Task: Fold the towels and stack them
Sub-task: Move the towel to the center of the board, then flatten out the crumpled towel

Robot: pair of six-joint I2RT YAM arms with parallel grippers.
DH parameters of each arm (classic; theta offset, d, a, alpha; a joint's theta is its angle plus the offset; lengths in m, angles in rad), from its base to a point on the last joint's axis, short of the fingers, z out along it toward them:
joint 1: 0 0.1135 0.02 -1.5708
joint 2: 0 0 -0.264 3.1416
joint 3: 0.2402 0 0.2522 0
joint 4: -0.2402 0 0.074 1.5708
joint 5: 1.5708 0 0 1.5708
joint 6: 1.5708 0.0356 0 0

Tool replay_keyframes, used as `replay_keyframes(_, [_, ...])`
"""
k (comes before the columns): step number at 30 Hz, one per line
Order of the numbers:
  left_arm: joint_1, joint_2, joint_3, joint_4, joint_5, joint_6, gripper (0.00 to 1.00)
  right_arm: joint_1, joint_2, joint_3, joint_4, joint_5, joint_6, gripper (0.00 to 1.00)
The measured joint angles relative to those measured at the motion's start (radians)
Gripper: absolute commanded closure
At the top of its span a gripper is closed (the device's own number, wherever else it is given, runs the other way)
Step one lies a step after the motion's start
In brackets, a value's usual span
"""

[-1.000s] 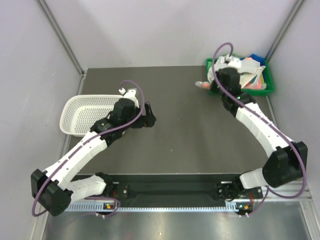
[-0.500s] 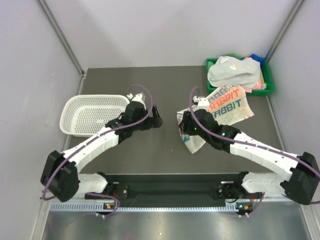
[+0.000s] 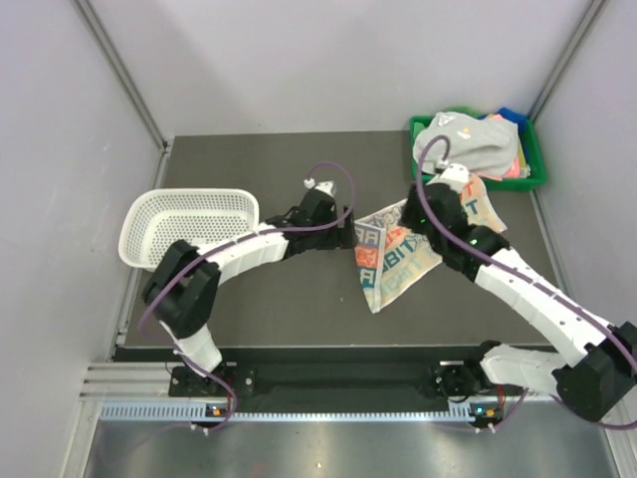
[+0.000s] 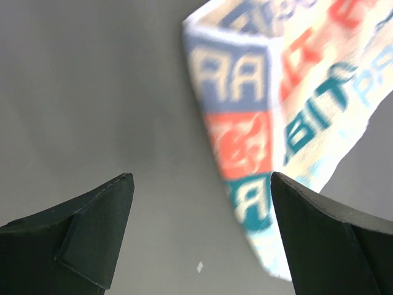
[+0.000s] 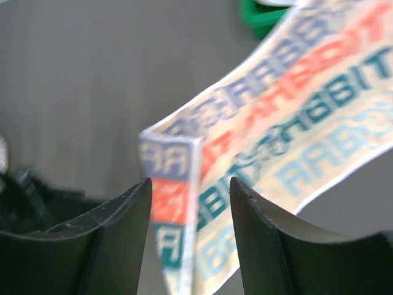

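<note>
A white towel with coloured letters [image 3: 396, 261] lies spread on the dark table, its left corner folded over. In the right wrist view this lettered towel [image 5: 295, 104] lies below my right gripper [image 5: 190, 184], whose jaws stand open with nothing pinched. In the top view my right gripper [image 3: 412, 221] hovers over the towel's upper part. My left gripper [image 3: 346, 236] sits just left of the towel's edge. It is also open [image 4: 199, 184], with the towel [image 4: 276, 92] ahead and to the right. More towels lie piled in the green tray [image 3: 419, 127], a grey-white one [image 3: 466, 144] on top.
A white perforated basket [image 3: 189, 227] stands at the table's left side, behind the stretched left arm. The green tray [image 5: 255, 15] sits in the back right corner. Grey walls enclose the table on the left, back and right.
My right arm carried the lettered towel from the tray to the middle of the table and opened over it. My left arm reached right, up to the towel's left edge.
</note>
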Motion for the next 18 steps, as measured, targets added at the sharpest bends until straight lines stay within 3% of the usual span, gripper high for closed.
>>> replay_keyframes(4, [-0.034,0.130,0.144,-0.008,-0.005,0.030,0.06,-0.262,0.017,-0.002,-0.002,-0.092,-0.029,0.48])
replay_keyframes(6, [-0.054,0.208,0.229,-0.016,-0.017,0.048,0.07,-0.318,0.020,-0.011,0.000,-0.118,-0.037,0.48])
replay_keyframes(9, [-0.092,0.322,0.360,-0.043,-0.066,0.086,0.10,-0.329,0.019,-0.048,0.003,-0.166,-0.037,0.52])
replay_keyframes(14, [-0.149,0.499,0.586,-0.148,-0.164,0.138,0.23,-0.325,-0.026,-0.165,0.001,-0.235,-0.010,0.57])
replay_keyframes(18, [-0.172,0.580,0.681,-0.214,-0.222,0.158,0.31,-0.323,-0.100,-0.237,-0.009,-0.259,0.022,0.58])
